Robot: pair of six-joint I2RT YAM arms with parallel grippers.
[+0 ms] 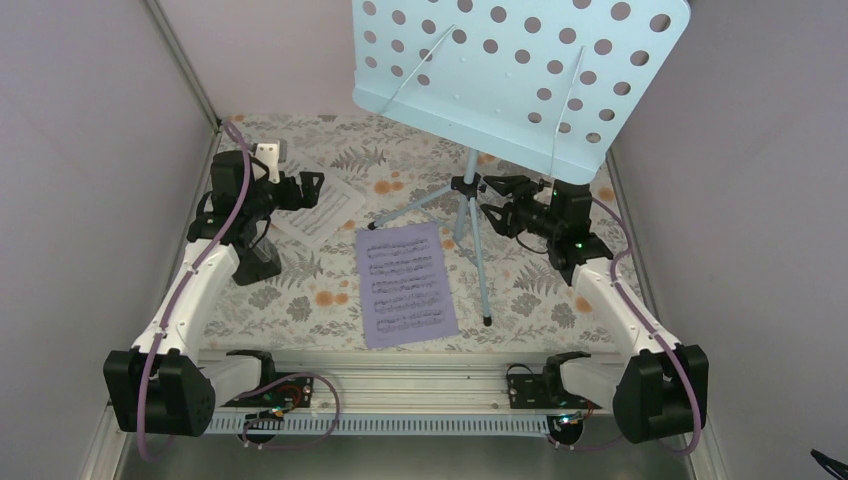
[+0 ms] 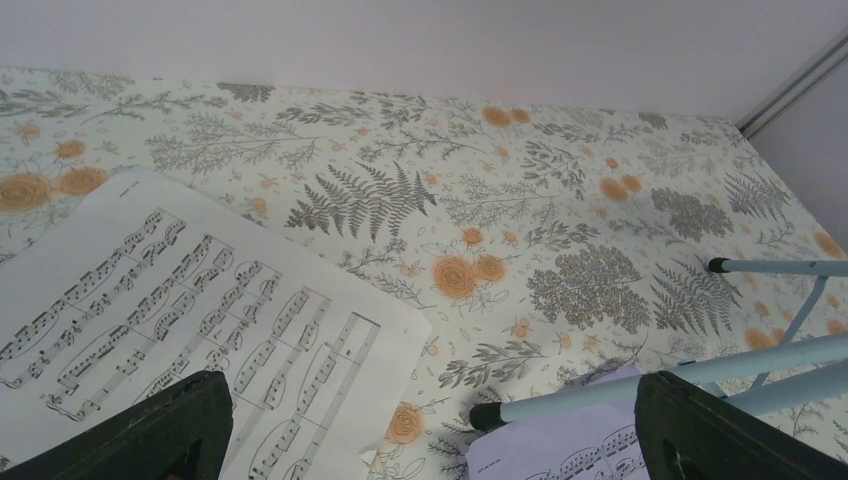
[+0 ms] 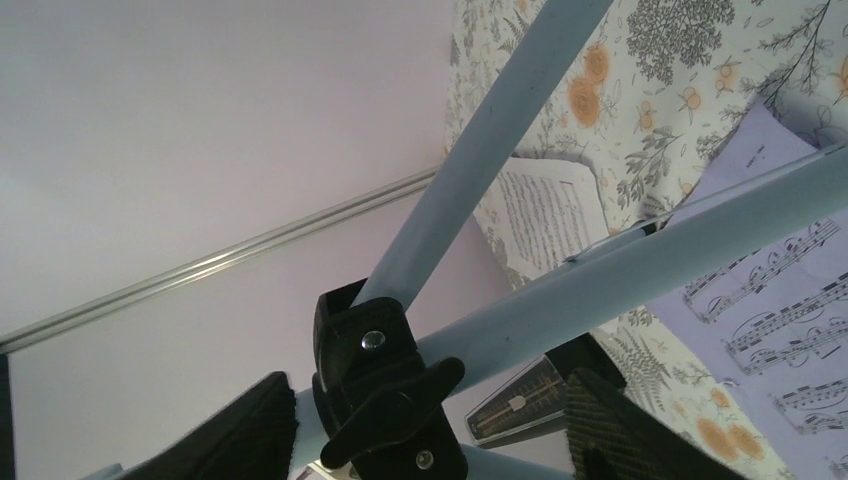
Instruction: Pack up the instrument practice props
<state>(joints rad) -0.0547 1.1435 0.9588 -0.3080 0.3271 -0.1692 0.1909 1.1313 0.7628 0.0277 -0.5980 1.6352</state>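
**Inspection: all three props out on the desk, both sets of jaws apart and empty**

1. Music stand. The light blue music stand [image 1: 470,215] stands upright on the floral-covered desk [image 1: 540,290] with its three legs splayed. Its hole-dotted tray [image 1: 520,80] sits tilted high above the legs and fills the top of the overhead view.

2. Lavender sheet. The lavender sheet [image 1: 405,285] lies flat on the near side of the stand, between the leg reaching left and the leg reaching toward the arms. Its right edge runs just beside the near leg. The foot of the left-reaching leg ends at the sheet's far corner; contact cannot be confirmed.

3. Black box. The small black wedge-shaped box [image 1: 258,262] stands well to the left of the stand, past the lavender sheet and close beside the left arm.

4. Other item. A white sheet of music [image 1: 322,212] lies flat to the left of the stand, nearer to it than the box.

5. Left gripper. The left gripper [image 1: 312,187] hangs left of the stand, above the white sheet. Its jaws are wide apart, and the wrist view shows only desk, paper and the foot of a stand leg between the fingers [image 2: 150,435].

6. Right gripper. The right gripper [image 1: 497,205] is just to the right of the stand's centre post, pointing at it. In the wrist view the fingers [image 3: 620,430] flank the black hub clamp [image 3: 385,390] and its wing knob. The jaws are apart and closed on nothing. Whether either finger touches the clamp cannot be told.
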